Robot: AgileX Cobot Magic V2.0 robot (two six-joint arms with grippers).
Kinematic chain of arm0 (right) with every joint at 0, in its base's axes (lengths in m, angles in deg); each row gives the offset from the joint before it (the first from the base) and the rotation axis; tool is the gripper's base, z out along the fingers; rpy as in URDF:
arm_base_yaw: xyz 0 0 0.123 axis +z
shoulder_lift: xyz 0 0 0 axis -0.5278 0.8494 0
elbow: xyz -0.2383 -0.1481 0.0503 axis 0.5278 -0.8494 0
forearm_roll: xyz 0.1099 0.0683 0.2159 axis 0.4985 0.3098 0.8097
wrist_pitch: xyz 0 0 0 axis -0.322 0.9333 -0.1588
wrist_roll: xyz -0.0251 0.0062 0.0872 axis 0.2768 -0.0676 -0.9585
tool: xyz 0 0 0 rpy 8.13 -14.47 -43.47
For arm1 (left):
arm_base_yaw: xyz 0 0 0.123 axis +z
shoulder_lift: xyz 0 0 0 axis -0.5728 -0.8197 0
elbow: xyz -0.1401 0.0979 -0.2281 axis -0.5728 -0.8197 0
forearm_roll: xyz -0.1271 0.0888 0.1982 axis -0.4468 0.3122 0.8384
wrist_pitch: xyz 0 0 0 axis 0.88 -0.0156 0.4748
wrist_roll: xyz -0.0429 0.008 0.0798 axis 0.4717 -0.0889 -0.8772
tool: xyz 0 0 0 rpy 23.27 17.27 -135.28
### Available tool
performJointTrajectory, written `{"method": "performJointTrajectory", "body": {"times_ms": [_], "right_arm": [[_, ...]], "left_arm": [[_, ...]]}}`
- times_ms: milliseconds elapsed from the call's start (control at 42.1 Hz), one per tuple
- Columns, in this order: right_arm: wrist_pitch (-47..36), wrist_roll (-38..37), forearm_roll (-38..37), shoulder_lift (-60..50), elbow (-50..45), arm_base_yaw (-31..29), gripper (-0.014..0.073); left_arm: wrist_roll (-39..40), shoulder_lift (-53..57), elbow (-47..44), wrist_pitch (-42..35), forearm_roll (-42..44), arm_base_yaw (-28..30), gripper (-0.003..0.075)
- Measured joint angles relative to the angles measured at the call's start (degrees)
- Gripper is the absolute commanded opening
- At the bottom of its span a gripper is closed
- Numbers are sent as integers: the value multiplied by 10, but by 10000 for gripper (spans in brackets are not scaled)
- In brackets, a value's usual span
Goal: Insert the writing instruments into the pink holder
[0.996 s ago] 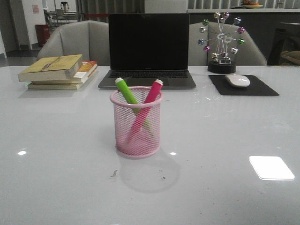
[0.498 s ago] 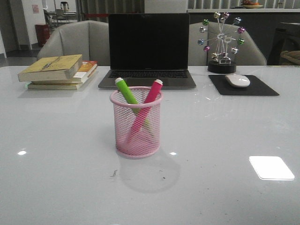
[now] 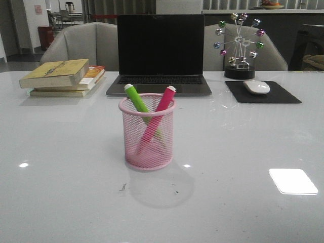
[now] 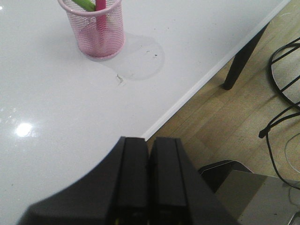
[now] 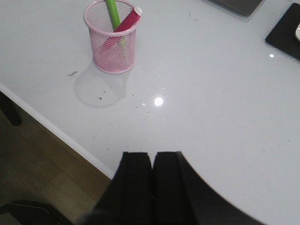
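Note:
The pink mesh holder [image 3: 147,131] stands upright in the middle of the white table [image 3: 243,152]. Inside it lean a green marker [image 3: 135,98] and a magenta marker [image 3: 164,101], crossed, their white ends above the rim. The holder [image 4: 96,28] shows far from my left gripper [image 4: 150,139], which is shut with nothing in it, back over the table's near edge. My right gripper [image 5: 152,154] is also shut and holds nothing, well away from the holder [image 5: 112,36] with both markers in it. Neither arm shows in the front view.
Behind the holder stands an open laptop [image 3: 160,53]. A stack of books [image 3: 63,77] lies at the back left. A mouse [image 3: 256,87] on a black pad and a ball ornament [image 3: 239,45] are at the back right. Wooden floor [image 4: 220,117] lies beyond the near edge.

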Motion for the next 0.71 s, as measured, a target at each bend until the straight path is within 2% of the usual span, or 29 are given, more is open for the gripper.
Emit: {"method": "performJointTrajectory", "body": {"times_ms": [380,474,569,712], "right_arm": [[1,0,0,0,0,0,58],[1,0,1,0,0,0,58],[1,0,1,0,0,0,58],[2,0,1,0,0,0,58]], "left_arm": [[0,20,-1,-1,0,8,96],[0,51,-2,-5,5,48,96],[0,86,-19,-48,10,104,96],[0,160,-100,-186,28,206,96]]}}
